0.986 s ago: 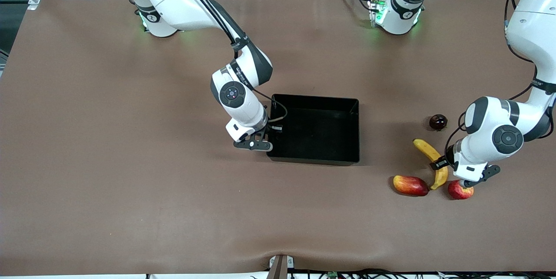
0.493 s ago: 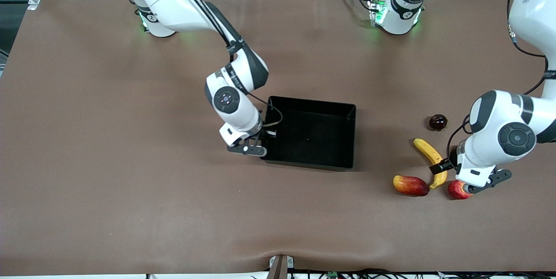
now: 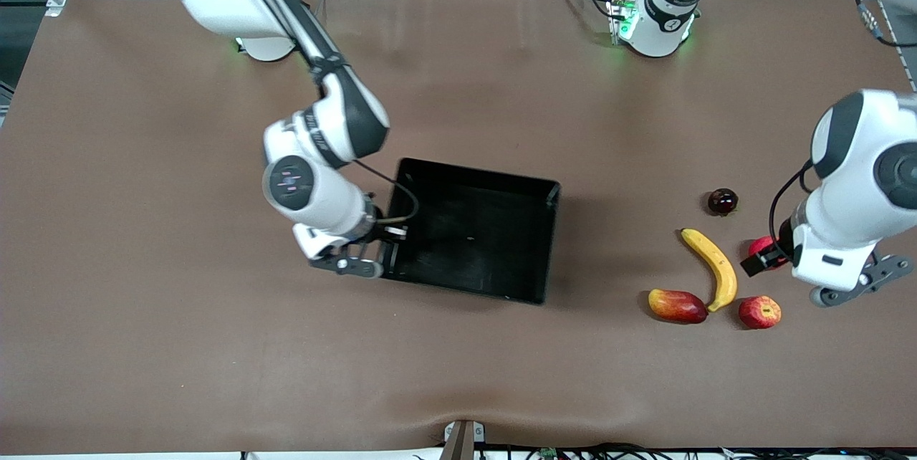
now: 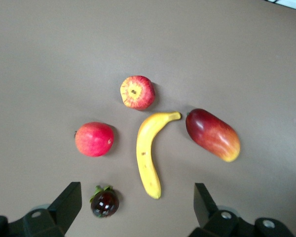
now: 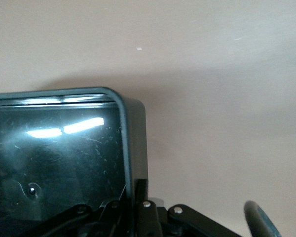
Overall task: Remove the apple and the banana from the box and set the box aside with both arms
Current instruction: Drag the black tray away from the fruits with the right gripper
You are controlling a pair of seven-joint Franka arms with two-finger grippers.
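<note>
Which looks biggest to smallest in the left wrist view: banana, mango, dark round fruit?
1. banana, the longest
2. mango, shorter but fatter
3. dark round fruit, clearly the smallest

All lie flat on the table, so nearness hardly matters.

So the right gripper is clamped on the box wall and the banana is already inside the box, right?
Not quite. The right gripper is shut on the box wall, but the banana lies on the table among the other fruits, as the front view shows.
</note>
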